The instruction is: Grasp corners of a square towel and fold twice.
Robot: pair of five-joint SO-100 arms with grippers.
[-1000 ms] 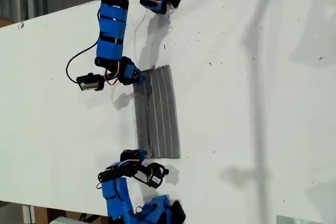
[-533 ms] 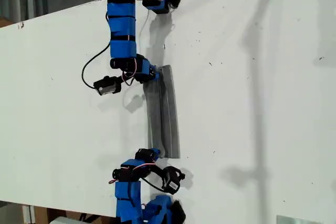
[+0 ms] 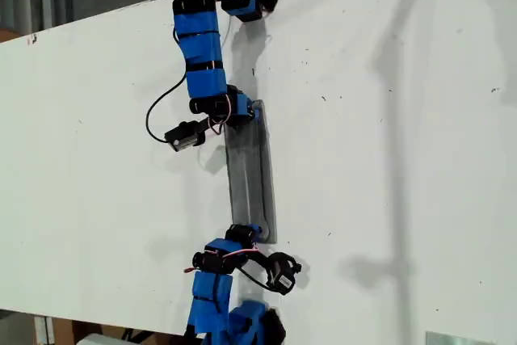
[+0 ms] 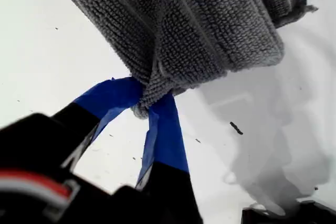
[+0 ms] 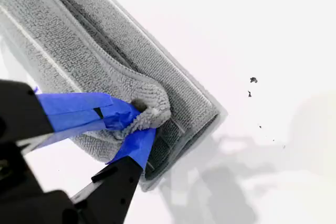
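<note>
My first gripper (image 4: 149,106) has its jaws clamped on one corner of the towel (image 3: 250,175). My second gripper (image 5: 137,124) has its jaws clamped on another corner. The towel lies as a narrow folded strip on the white worktop (image 3: 404,159), between the two arms.
</note>
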